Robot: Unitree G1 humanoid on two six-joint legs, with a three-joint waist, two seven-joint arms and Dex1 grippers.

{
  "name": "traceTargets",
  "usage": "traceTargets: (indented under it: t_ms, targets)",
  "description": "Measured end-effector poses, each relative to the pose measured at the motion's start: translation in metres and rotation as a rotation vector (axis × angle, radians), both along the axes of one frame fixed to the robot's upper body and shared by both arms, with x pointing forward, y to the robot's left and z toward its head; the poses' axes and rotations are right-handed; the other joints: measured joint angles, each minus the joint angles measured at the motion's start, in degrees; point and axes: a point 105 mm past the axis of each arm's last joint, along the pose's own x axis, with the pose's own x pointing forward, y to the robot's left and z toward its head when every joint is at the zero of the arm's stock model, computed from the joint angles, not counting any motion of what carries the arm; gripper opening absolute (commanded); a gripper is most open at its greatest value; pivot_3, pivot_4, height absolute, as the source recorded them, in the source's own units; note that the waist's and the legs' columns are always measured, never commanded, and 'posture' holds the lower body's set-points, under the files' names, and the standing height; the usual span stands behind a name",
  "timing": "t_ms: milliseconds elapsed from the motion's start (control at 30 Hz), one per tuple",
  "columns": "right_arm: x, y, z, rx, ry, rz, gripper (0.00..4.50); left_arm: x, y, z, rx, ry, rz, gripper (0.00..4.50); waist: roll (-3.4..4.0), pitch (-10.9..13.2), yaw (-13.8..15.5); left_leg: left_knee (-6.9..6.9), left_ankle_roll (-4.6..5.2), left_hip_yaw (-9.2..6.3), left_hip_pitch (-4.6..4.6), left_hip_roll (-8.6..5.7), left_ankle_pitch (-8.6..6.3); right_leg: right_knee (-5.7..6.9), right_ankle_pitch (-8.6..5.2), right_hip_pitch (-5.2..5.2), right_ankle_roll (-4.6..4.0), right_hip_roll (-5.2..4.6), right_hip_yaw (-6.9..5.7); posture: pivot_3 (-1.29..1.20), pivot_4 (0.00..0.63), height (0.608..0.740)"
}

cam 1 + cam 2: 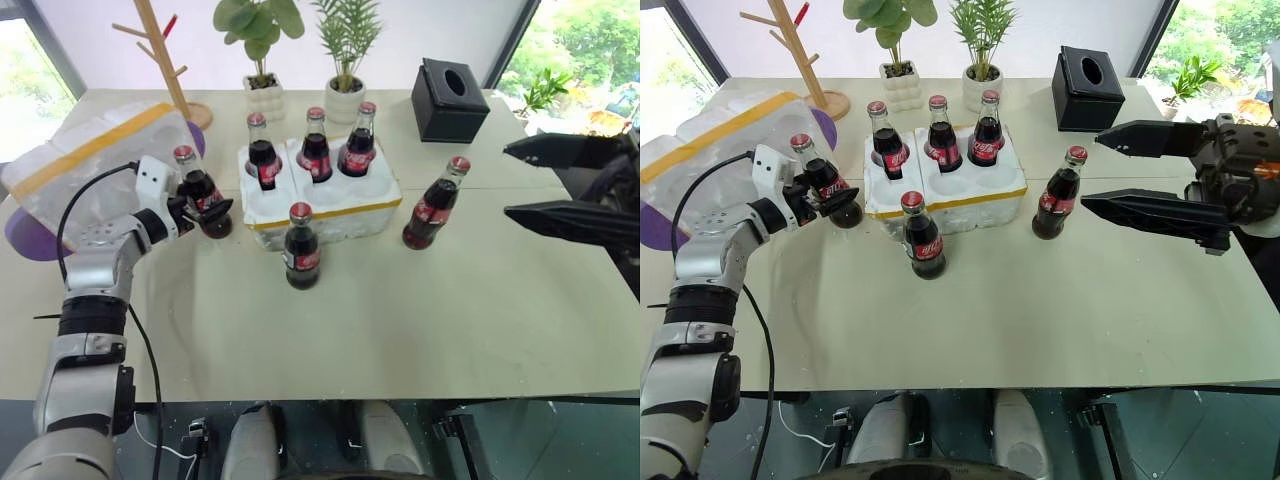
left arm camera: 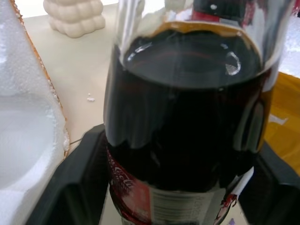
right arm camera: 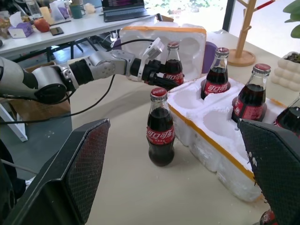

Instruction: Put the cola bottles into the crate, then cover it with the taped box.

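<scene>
I had the left gripper (image 1: 205, 212) around the lower body of the leftmost cola bottle (image 1: 201, 190), which stood on the table (image 1: 400, 320) toward its left edge, between the crate (image 1: 330, 215) and the taped box (image 1: 95, 160). In the left wrist view a black finger (image 2: 77, 187) sat on each side of the glass, hugging it, but I could not tell whether they were clamped tight or just closing in. I judged a low grip made sense there, since it left the neck free for lowering into a well.

The right gripper (image 1: 1150, 175) hung released, jaws wide, above the table's right edge, near but apart from the bottle on the crate's right (image 1: 435, 203); I read that as waiting its turn.

The crate sat toward the table's far edge at the middle, three bottles seated in its back row, the front wells empty. One bottle (image 1: 301, 247) stood just in front of it. The taped box lay tilted at the far left corner, hollow side showing, out of the way until the crate was full.
</scene>
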Motion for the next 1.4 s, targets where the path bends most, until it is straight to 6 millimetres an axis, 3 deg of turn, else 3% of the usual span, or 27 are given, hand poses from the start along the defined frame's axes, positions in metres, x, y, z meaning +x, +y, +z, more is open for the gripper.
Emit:
traceTargets:
  t_ms: [167,300,433,600,700,767,900,1033,1267,1400]
  targets:
    - [0.000,0.001,0.001,0.013,0.003,0.009,4.50,-0.011,0.005,0.001,0.026,0.018,-0.024,2.80,-0.01,0.0,-0.3,0.00,0.00,0.02,0.00,0.02,0.00,0.00,0.00,-0.02,0.00,-0.01,0.02,0.00,0.150,0.740]
    - [0.002,0.001,-0.001,0.012,0.009,0.000,4.50,-0.040,0.005,0.013,0.006,0.097,-0.136,2.80,-0.13,0.1,-0.1,-0.01,0.00,0.01,-0.11,0.10,0.00,0.01,0.00,-0.15,0.01,0.04,0.00,0.00,0.150,0.740]
    - [0.006,0.000,-0.004,0.000,0.000,-0.025,4.50,-0.063,-0.006,0.060,-0.019,0.080,-0.279,2.80,-0.21,0.1,0.5,0.01,-0.01,0.01,-0.14,0.03,0.00,0.01,-0.01,-0.14,-0.01,-0.06,-0.03,0.00,0.150,0.740]
    - [0.009,0.002,-0.015,-0.003,0.017,-0.026,4.50,-0.064,-0.043,0.130,-0.079,-0.084,-0.447,2.80,-0.23,0.1,1.5,0.24,-0.01,0.00,-0.13,-0.08,0.01,-0.01,0.05,0.03,0.09,-0.10,-0.02,0.00,0.150,0.740]
    - [0.011,0.003,-0.019,-0.005,0.017,-0.036,4.50,-0.054,-0.069,0.151,-0.076,-0.162,-0.513,2.80,-0.22,0.1,1.5,0.39,0.04,-0.03,-0.13,-0.10,-0.02,0.00,0.07,0.10,0.14,-0.08,-0.02,0.00,0.150,0.740]
    - [0.013,0.003,-0.020,-0.006,0.012,-0.050,4.50,-0.038,-0.082,0.145,-0.039,-0.168,-0.506,2.80,-0.20,0.1,1.5,0.49,0.08,-0.04,-0.13,-0.09,-0.04,0.02,0.08,0.11,0.15,-0.02,-0.01,0.00,0.150,0.740]
    - [0.016,0.001,-0.025,0.004,0.026,-0.080,4.50,-0.013,-0.101,0.108,0.014,-0.079,-0.492,2.80,-0.25,0.2,1.0,0.54,0.12,-0.05,-0.23,-0.01,-0.07,0.04,0.09,0.02,0.17,0.08,0.03,0.00,0.150,0.740]
    - [0.018,-0.003,-0.028,0.012,0.036,-0.120,4.50,-0.013,-0.111,0.098,0.059,-0.063,-0.532,2.80,-0.26,0.2,0.9,0.55,0.20,-0.06,-0.33,0.04,-0.11,0.06,0.09,-0.09,0.19,0.12,0.02,0.00,0.150,0.740]
    - [0.021,-0.007,-0.035,0.024,0.045,-0.160,4.50,-0.013,-0.104,0.074,0.094,-0.017,-0.512,2.80,-0.26,0.2,1.1,0.67,0.22,-0.06,-0.33,0.04,-0.12,0.07,0.09,-0.06,0.18,0.10,0.02,0.00,0.150,0.740]
    - [0.026,-0.007,-0.038,0.018,0.038,-0.175,4.50,-0.014,-0.103,0.073,0.106,-0.018,-0.510,2.80,-0.26,0.2,1.0,0.77,0.22,-0.06,-0.35,0.04,-0.12,0.07,0.09,-0.02,0.17,0.06,0.03,0.00,0.150,0.740]
